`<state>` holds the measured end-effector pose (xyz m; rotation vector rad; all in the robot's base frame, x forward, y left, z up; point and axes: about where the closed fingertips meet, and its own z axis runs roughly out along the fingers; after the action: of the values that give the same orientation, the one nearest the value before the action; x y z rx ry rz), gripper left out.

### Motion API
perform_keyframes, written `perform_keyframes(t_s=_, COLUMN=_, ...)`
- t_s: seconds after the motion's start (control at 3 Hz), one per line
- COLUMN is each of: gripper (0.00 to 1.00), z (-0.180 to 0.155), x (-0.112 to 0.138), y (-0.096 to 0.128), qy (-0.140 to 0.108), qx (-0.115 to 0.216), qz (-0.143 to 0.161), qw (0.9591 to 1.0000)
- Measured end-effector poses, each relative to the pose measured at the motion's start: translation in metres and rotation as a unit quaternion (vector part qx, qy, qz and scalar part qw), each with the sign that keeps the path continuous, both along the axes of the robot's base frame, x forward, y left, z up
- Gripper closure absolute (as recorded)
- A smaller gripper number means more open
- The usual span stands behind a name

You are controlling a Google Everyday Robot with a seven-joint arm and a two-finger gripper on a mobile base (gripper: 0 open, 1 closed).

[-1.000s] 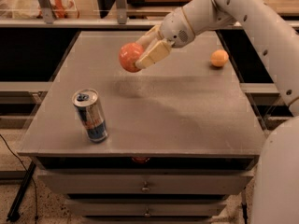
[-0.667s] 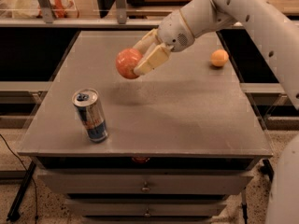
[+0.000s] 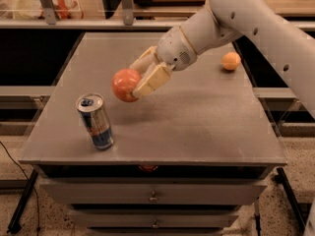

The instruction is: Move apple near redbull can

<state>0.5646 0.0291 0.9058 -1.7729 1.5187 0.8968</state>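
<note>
Apple, round and reddish-orange, is clamped between the closed cream fingers of the white arm's gripper, above the grey metal table, near the upright slim silver-blue redbull can.

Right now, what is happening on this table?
The robot's single arm reaches over the table and its gripper is shut on the apple, which seems to be held just above the surface. The redbull can stands upright near the front left corner, to the left of the apple and apart from it. A smaller orange fruit lies at the back right. The apple is not yet set down.
</note>
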Motion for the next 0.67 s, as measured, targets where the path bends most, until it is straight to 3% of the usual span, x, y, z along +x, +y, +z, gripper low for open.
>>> perform_keyframes(t_s=0.67, gripper=1.0, z=-0.011, x=-0.027, y=0.021, qy=0.002, qx=0.022, qz=0.024, qw=0.9995)
